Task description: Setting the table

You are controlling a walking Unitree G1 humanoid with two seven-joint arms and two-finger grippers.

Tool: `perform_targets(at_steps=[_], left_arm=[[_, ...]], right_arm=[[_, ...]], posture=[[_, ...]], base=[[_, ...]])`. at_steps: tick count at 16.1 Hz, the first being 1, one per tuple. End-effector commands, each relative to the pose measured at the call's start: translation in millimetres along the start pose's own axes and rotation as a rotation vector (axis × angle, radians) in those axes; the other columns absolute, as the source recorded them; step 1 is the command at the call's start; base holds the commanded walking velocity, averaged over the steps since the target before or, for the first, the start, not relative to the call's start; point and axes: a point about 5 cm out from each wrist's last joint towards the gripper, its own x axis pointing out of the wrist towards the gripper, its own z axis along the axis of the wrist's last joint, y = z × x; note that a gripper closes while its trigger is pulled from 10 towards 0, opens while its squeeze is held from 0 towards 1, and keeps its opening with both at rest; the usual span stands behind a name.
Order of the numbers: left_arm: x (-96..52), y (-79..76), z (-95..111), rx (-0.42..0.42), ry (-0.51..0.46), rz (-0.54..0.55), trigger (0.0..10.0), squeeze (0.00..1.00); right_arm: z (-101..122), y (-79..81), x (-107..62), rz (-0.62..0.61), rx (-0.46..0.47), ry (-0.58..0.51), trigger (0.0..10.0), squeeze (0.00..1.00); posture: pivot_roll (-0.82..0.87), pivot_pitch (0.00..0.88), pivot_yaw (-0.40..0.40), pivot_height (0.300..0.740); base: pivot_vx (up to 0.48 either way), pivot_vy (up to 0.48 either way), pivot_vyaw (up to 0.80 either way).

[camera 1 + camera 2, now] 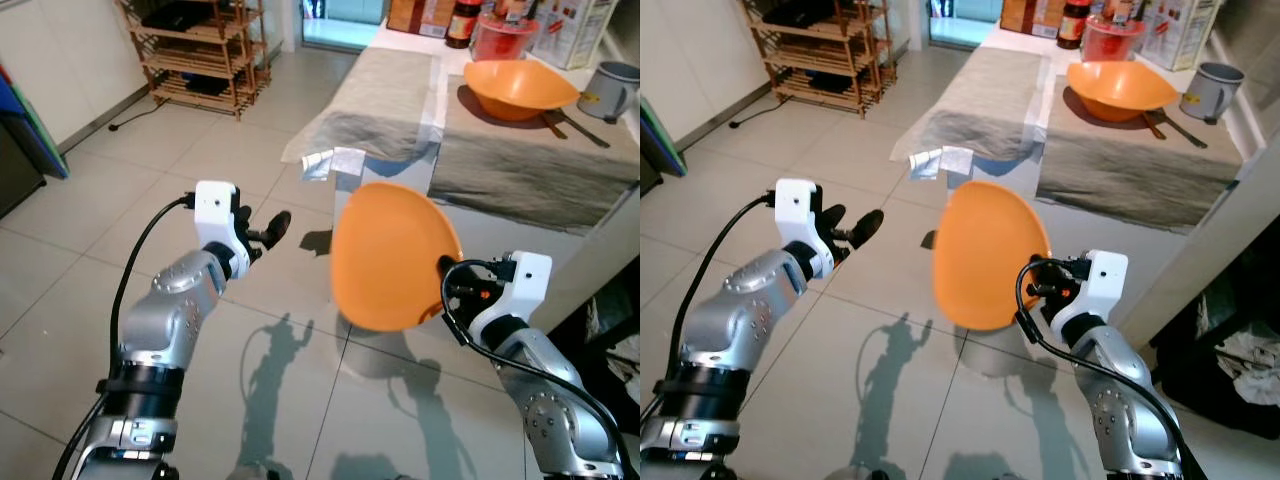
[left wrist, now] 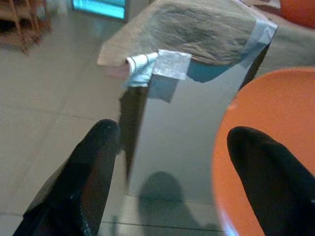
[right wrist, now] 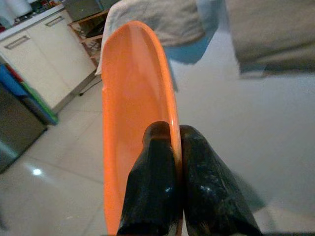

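While the plate (image 1: 392,255) is being carried on edge in mid-air short of the table (image 1: 520,185), it is being pinched at its rim by the right gripper (image 3: 173,147), fingers pressed together on either face. Judged from its thin, glossy wall, the plate is being treated as light, stiff and slippery; a deeper bite on the rim is being advised. The left gripper (image 2: 172,147) is being held spread and empty beside it. Farther off, a bowl (image 1: 518,88) is resting on the table.
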Motion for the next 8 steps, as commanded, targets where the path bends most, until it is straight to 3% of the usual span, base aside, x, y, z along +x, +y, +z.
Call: perform_targets(at_steps=[1, 2, 3, 8], left_arm=[[-0.5, -1.9, -4.3, 0.095, -0.016, 0.018, 10.0, 0.0], [-0.9, -2.4, -6.0, 0.118, -0.02, 0.021, 10.0, 0.0], [-1.2, -5.1, -9.8, 0.126, -0.031, 0.019, 10.0, 0.0], [2.6, -12.9, -12.8, 0.094, -0.077, 0.01, 10.0, 0.0]], right_arm=[[10.0, -2.9, -1.1, -0.043, -0.08, -0.075, 0.0, 0.0], [10.8, -3.9, -1.4, -0.056, -0.096, -0.085, 0.0, 0.0], [13.1, -6.6, -1.9, -0.089, -0.168, -0.107, 0.0, 0.0], [18.0, -23.0, -3.3, -0.289, -0.39, -0.169, 0.0, 0.0]], posture=[[-0.05, 0.046, 0.021, 0.74], [-0.05, 0.046, 0.021, 0.74], [-0.06, 0.043, 0.02, 0.74], [-0.06, 0.031, 0.019, 0.74]], base=[[0.0, 0.0, 0.0], [0.0, 0.0, 0.0], [0.0, 0.0, 0.0], [0.0, 0.0, 0.0]])
